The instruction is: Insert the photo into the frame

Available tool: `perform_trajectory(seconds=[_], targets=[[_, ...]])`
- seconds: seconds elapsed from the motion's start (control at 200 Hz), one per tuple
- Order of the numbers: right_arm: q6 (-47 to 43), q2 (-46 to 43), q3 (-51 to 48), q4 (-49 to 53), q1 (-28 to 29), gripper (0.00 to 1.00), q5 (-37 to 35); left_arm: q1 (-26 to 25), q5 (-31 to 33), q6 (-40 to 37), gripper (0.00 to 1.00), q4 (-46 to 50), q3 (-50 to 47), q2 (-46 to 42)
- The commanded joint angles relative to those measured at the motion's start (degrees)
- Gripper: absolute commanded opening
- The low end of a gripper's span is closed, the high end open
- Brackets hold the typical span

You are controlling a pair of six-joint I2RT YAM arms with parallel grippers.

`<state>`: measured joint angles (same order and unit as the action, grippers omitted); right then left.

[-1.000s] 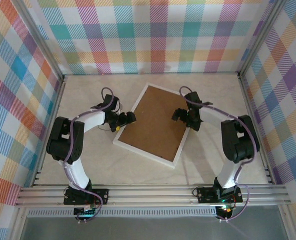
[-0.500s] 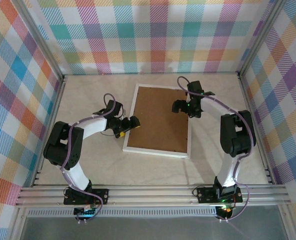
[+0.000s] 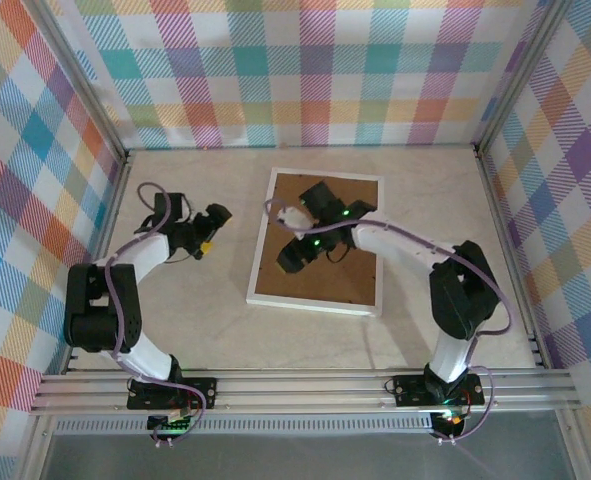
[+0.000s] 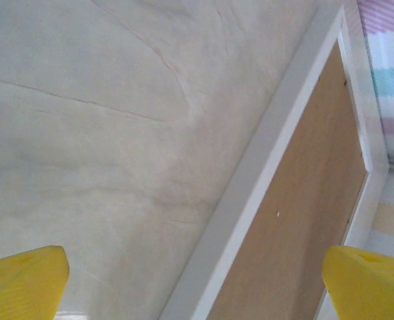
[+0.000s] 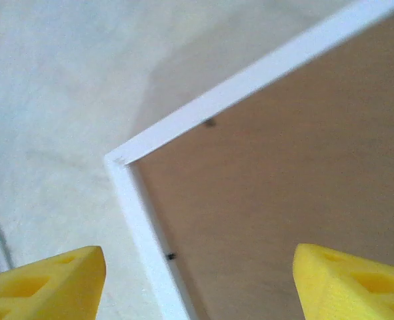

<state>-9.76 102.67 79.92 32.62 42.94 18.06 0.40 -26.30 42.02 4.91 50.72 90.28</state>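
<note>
Beneath your right claw (image 3: 288,262), jaws spread and empty, the frame (image 3: 315,306) lies face-down, backing (image 3: 330,285) on; left claw (image 3: 212,226) released; photo insertion remains.

No legible txt, labels, brands, nos. or signs in any view.
</note>
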Motion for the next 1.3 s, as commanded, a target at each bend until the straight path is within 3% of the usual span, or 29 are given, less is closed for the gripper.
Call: perform_trajectory(seconds=[0.0, 0.17, 0.27, 0.355, 0.475, 0.715, 0.95, 1.03, 1.295], targets=[[-10.4, 2.4, -0.3, -0.8, 3.1, 0.73, 3.6, 1.8, -2.3, 0.8, 1.00, -1.7, -2.9, -3.2], [-17.8, 5.9, -1.4, -2.9, 10.0, 0.75, -0.8, 3.7, -3.6, 0.2, 1.00, -1.8, -6.0, -5.3], [-20.9, 7.3, -2.9, -5.2, 12.4, 0.70, -6.6, 3.8, -4.3, 0.0, 1.00, -2.2, -6.9, -5.5], [-23.1, 6.5, -6.8, -10.8, 13.4, 0.64, -10.6, 3.8, -5.3, -0.5, 1.00, -2.2, -6.8, -5.2], [-25.6, 4.7, -12.8, -19.7, 14.2, 0.47, -16.2, 3.8, -6.8, -0.3, 1.00, -3.1, -6.6, -4.2], [-29.6, 4.3, -18.0, -27.9, 15.1, 0.48, -23.7, 3.8, -8.4, 0.2, 1.00, -4.3, -6.7, -3.1], [-31.1, 5.7, -19.8, -32.8, 16.7, 0.61, -32.2, 3.8, -8.9, 0.9, 1.00, -4.9, -6.7, -2.4], [-32.4, 6.0, -20.7, -34.9, 17.0, 0.61, -34.8, 3.7, -9.2, 1.1, 1.00, -5.1, -6.9, -2.2], [-31.1, 6.1, -21.7, -35.6, 18.0, 0.22, -33.5, 2.8, -9.3, 1.3, 1.00, -5.4, -7.4, -1.8]])
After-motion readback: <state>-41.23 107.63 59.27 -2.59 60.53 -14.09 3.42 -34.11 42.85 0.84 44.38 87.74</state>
